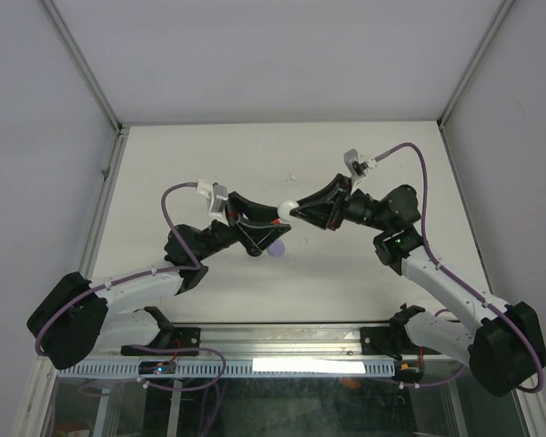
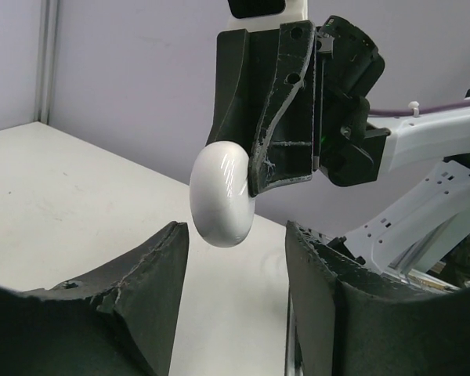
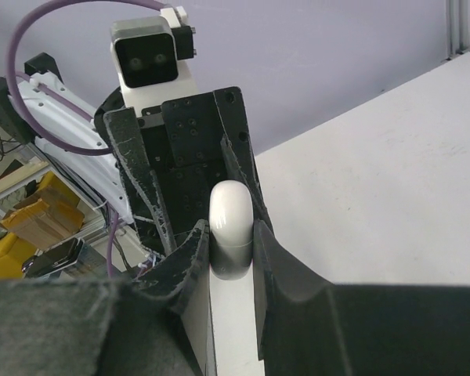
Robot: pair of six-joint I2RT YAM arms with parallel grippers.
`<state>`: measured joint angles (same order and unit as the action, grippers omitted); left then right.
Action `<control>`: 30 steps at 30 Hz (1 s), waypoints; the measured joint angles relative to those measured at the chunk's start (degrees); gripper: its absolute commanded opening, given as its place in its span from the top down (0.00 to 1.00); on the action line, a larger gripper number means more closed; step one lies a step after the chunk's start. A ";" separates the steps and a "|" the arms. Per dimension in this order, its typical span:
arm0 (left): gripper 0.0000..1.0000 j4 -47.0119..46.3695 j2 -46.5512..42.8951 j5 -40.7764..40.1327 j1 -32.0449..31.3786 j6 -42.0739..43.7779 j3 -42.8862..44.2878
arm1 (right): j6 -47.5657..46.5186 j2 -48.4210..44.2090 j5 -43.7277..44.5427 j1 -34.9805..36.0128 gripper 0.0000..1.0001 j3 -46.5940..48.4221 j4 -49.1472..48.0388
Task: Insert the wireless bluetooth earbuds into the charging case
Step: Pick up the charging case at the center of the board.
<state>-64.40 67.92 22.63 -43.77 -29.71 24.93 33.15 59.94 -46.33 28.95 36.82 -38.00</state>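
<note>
Charging case [image 2: 222,196], white and round, hangs over the table [image 2: 63,188] clamped in my right gripper [image 3: 231,251], my left gripper [image 2: 235,251] gaping either side, not touching. A lopsided squeeze could, I judge, twist the slick shell loose.

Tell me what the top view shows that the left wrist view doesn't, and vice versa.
Only the top view: a lavender item lying on the table, below where the two grippers meet, and both arms down to their bases.
Only the left wrist view: the left gripper's jaws stand open on either side of the case, with a gap showing on each side and no contact visible.
Both: the white case, held above the table in the shut jaws of the right gripper.
</note>
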 measured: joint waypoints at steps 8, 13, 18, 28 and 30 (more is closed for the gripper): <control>0.58 -3.56 1.25 0.42 0.00 -3.13 0.00 | 2.32 0.35 -2.12 0.00 1.00 -0.17 -4.68; 0.61 -5.84 3.04 0.57 0.00 -4.96 0.00 | 2.99 0.83 -2.71 0.00 1.00 -0.17 -5.95; 0.67 -7.37 3.96 0.87 0.00 -6.47 0.04 | 3.28 1.29 -3.69 0.00 1.00 -0.20 -6.38; 1.00 -8.92 3.98 1.46 0.00 -8.07 0.44 | 3.85 1.53 -4.52 0.02 0.97 -0.31 -8.57; 1.00 -9.01 3.98 1.51 0.00 -8.28 0.46 | 3.63 1.53 -4.90 0.00 0.90 -0.31 -8.90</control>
<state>-73.41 71.90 24.14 -43.77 -38.00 25.39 36.77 61.47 -51.22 28.95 36.51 -46.89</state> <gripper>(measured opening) 0.100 0.240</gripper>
